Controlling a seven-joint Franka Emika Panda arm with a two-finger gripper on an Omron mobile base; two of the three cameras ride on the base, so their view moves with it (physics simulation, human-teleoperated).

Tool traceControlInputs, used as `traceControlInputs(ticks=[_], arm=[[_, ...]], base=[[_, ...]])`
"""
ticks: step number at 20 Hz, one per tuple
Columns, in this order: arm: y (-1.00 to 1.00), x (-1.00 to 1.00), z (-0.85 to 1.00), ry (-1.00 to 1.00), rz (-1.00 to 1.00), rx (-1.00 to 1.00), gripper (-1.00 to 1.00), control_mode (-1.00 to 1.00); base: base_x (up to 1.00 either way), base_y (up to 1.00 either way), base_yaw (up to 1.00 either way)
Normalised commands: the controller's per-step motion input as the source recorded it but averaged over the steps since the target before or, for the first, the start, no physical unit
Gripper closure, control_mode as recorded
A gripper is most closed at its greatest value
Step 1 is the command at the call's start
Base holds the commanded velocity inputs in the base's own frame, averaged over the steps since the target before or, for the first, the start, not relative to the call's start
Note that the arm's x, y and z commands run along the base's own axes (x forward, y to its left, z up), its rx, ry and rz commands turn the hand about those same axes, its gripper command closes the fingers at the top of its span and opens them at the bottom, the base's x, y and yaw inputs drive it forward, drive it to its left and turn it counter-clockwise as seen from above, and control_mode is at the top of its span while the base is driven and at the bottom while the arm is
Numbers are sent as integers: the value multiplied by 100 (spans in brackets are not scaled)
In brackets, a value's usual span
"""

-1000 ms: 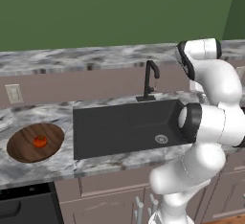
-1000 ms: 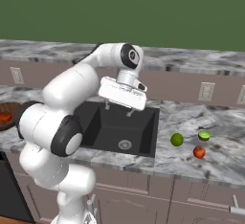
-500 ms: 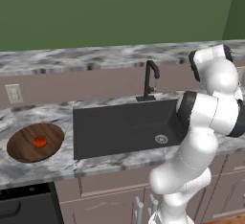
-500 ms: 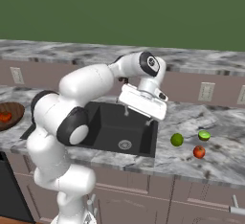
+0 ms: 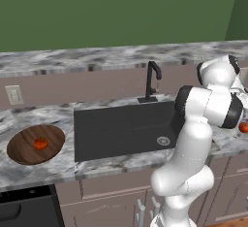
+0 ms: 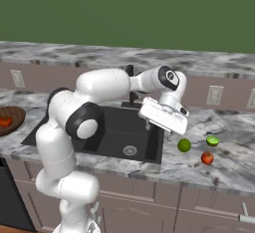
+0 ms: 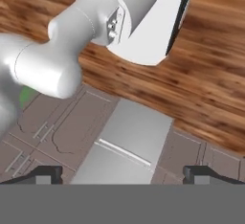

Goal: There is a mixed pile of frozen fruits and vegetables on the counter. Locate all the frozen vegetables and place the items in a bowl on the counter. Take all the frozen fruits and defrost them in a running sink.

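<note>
You had the counter (image 6: 234, 165) running the whole width of the scene, with the sink (image 5: 121, 126) sunk in its middle and the faucet (image 5: 152, 80) at its far edge. No water showed at the spout, so judge the tap as not yet running. At the far left sat the bowl (image 5: 19, 148), and the red-orange vegetable (image 5: 40, 143) lay inside it, so one of four items looks sorted. The other three lay in a loose cluster on the counter right of the sink: the plain green ball (image 6: 184, 145) nearest the basin, the flattish green piece (image 6: 212, 140) further right and toward the wall, and the small red ball (image 6: 207, 158) nearer the front edge. Your gripper (image 6: 155, 122) hung above the sink's right rim, just left of that cluster, jaws spread wide and holding nothing; in the hand view its fingertips (image 7: 45, 174) stood far apart, looking down past the cabinet fronts to the floor. There is little harm in mixing up the two green items, though they sit close together, since both belong in the sink. Two of the three are round, and an off-centre close could squirt one off the front edge.
</note>
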Motion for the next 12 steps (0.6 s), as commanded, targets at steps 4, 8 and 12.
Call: traceControlInputs(ticks=[4,8,12], arm=[[-38,25,-24,2,5,5,-100,-100],[-23,26,-8,4,1,2,-100,-100],[-10,24,-12,0,0,1,-100,-100]], base=[[0,0,0],[0,0,0],[0,0,0]])
